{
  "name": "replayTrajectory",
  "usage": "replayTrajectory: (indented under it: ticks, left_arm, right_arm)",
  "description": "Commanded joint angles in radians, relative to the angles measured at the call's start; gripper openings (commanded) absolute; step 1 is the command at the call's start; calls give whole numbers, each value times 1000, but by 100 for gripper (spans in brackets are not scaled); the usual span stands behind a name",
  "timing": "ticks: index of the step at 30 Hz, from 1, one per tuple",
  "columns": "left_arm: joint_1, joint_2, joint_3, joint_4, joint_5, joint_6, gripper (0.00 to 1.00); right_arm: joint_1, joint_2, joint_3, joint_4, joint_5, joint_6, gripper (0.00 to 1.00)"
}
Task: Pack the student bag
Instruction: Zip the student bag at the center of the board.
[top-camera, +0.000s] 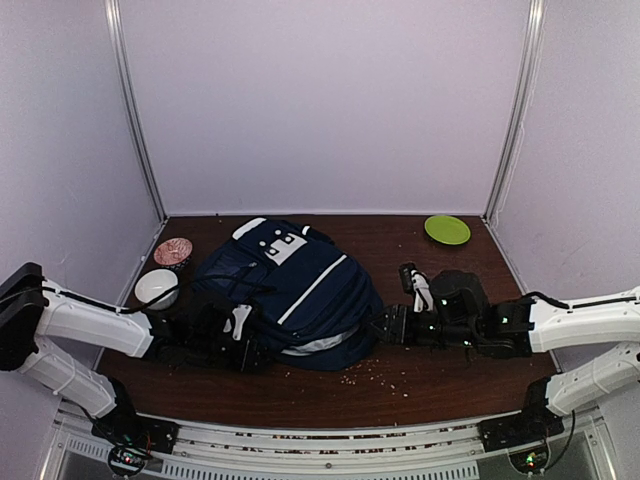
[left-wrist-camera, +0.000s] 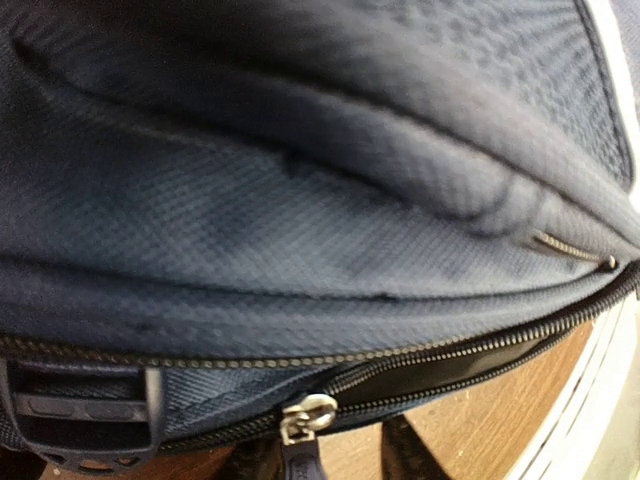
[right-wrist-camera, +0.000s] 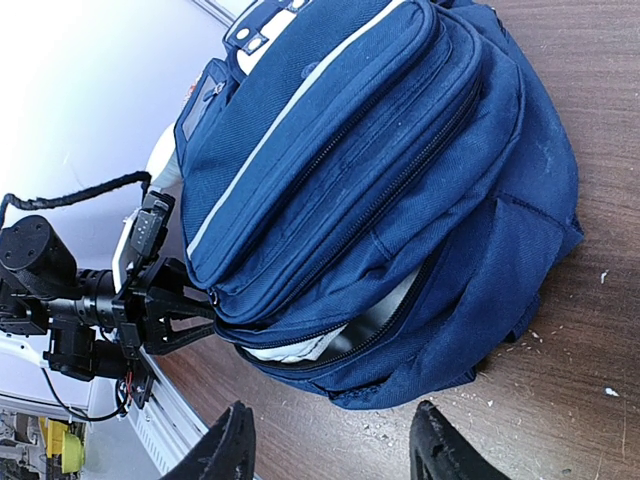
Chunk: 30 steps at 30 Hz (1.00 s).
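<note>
Large navy-blue fabric student bag (top-camera: 288, 290) with thin white stripes, lying front-up at the centre of the brown wooden table (top-camera: 440, 385). Its lowest zip gapes, showing pale lining (right-wrist-camera: 335, 342). The left gripper (right-wrist-camera: 205, 308) sits at the bag's near-left edge, its fingers apart on either side of a metal zip pull (left-wrist-camera: 305, 413). The right gripper (right-wrist-camera: 335, 440) hovers just beside the bag's right side, jaws parted and empty. Left of the bag are a white bowl (top-camera: 157, 288) and a pink patterned bowl (top-camera: 173, 251). A green plate (top-camera: 447, 229) lies at the far right.
</note>
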<state>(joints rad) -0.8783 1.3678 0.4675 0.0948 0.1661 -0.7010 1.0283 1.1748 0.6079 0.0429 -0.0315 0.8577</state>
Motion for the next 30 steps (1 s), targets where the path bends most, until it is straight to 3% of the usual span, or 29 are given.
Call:
replayTrajectory:
  ticks: [1,7,15,30]
  left_arm:
    - [6,-18,6,28,30,41,52]
    - [6,-15,1,1,9,46,35]
    - [4,-8,11,-44,3,63,1]
    - [-199,-53,227,-207,-75,182,0]
  right_arm:
    - [6,10,0,28,17,-18,52]
    - [6,18,1,32,12,-17,52]
    - [6,21,0,26,13,-18,51]
    - [6,69,-63,154,11,117,56]
